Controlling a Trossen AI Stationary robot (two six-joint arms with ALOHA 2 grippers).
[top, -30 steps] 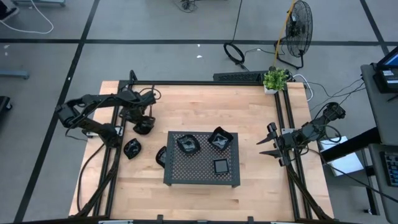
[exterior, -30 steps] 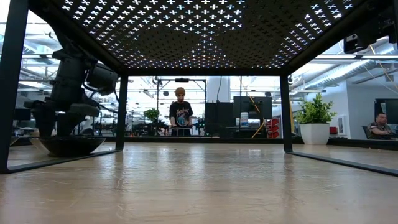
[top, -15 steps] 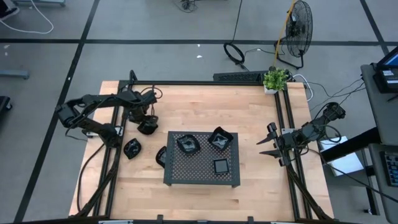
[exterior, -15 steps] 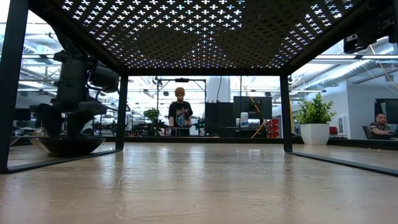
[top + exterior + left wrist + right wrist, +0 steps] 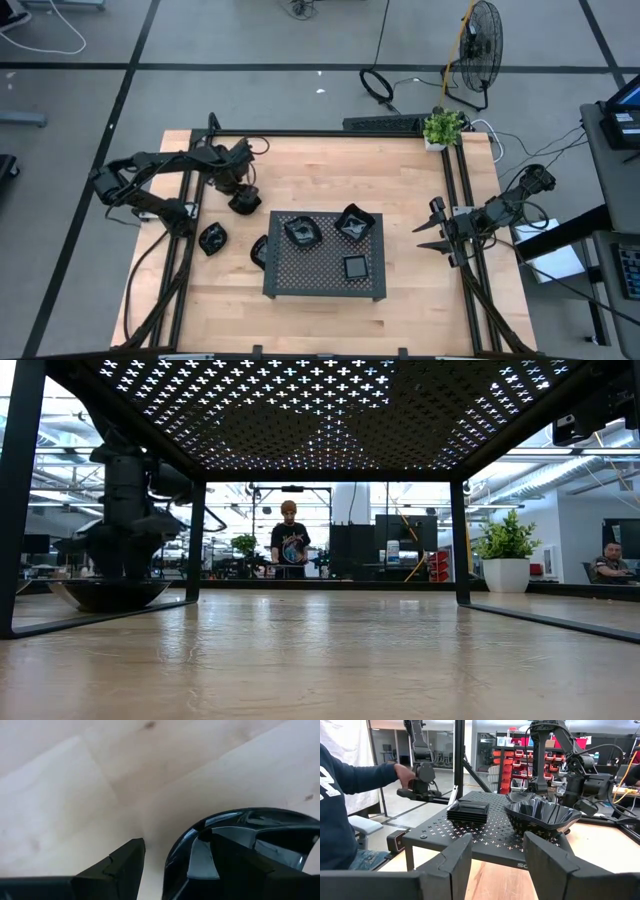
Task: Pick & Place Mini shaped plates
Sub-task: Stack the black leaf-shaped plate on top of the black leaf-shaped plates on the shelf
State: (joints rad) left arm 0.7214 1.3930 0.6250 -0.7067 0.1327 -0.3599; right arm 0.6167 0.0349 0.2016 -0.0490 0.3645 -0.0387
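From above, the left gripper sits over a small black dish on the wooden table, just off the far-left corner of the perforated tray; two more dishes lie on the wood left of the tray — one well clear of it, another touching its left edge. Three dishes rest on the tray: an angular one near its far-left corner, a diamond-set one near the far-right corner, and a small square one on the right side. The right gripper waits at the table's right edge, well apart from the tray, its fingers spread with nothing between them. In the low view, taken from under the tray's perforated deck, the left arm comes down on the left over a round dark dish resting on the table; a potted plant stands at the far right, and people show in the room behind. The left wrist view shows the claw wide — one finger outside the glossy dish, the other over its bowl, so the rim lies between them. The right wrist view looks past its own parted fingers at the tray, where a square stack and a scalloped stack sit, with a person's sleeve at the side.
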